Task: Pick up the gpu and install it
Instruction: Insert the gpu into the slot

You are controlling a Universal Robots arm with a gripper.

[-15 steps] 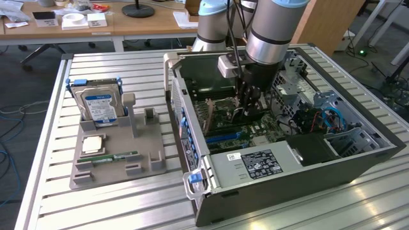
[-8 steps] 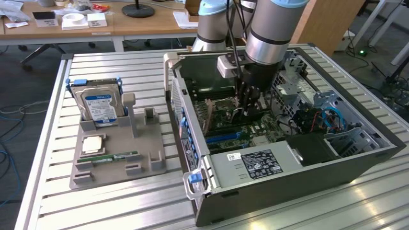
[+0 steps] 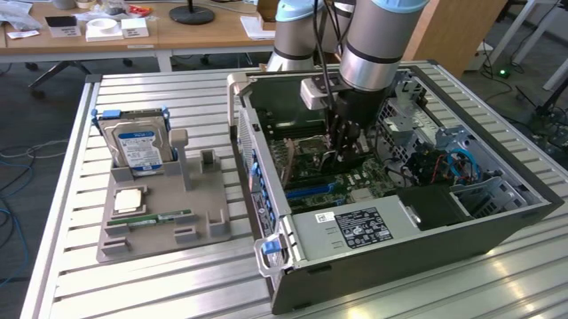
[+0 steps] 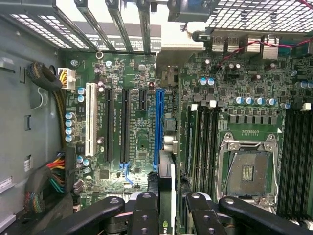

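My gripper (image 3: 344,147) reaches down into the open computer case (image 3: 497,219), close over the motherboard (image 3: 346,179). In the wrist view the gripper (image 4: 168,213) is shut on the gpu (image 4: 166,178). The gpu shows edge-on as a thin card between the black fingers (image 4: 145,215), with its metal bracket end (image 4: 168,73) toward the case's rear slots. The card hangs just beside and along the long blue slot (image 4: 157,122). I cannot tell whether its edge touches the slot.
Black expansion slots (image 4: 108,125), a white slot (image 4: 89,120), memory slots (image 4: 203,142) and the CPU socket (image 4: 247,169) lie around the card. Outside the case a grey holder (image 3: 199,199) carries a blue-labelled hard drive (image 3: 138,143), a CPU (image 3: 129,199) and a green RAM stick (image 3: 161,217).
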